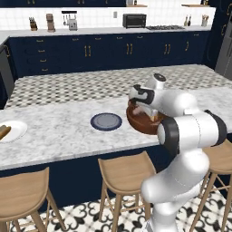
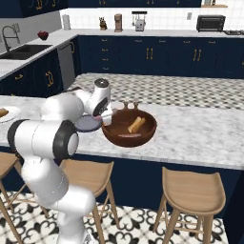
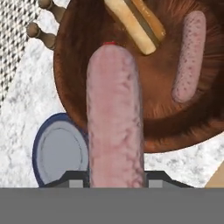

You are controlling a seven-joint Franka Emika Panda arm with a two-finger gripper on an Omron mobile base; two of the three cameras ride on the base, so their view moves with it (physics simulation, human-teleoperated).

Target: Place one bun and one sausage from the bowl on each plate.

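My gripper [image 3: 114,179] is shut on a pale pink sausage [image 3: 114,118] that sticks out lengthwise over the near rim of the reddish-brown bowl [image 3: 78,65]. A bun [image 3: 133,22] and a second sausage [image 3: 190,57] lie inside the bowl. The dark blue-grey plate [image 3: 59,153] sits bare just beside the bowl. From the left base view, the gripper [image 1: 145,108] hangs over the bowl [image 1: 140,124], with the blue plate [image 1: 106,121] to its left. The white plate [image 1: 16,129] at the far left carries a brown bun [image 1: 3,132]. The right base view shows the bowl [image 2: 126,138] with the bun [image 2: 137,124] in it.
Two small wooden pegs [image 3: 41,33] stand on the marble counter [image 1: 59,131] just behind the bowl. Wooden stools [image 1: 127,174] line the counter's near edge. My own arm [image 1: 190,131] blocks part of the bowl in the left base view.
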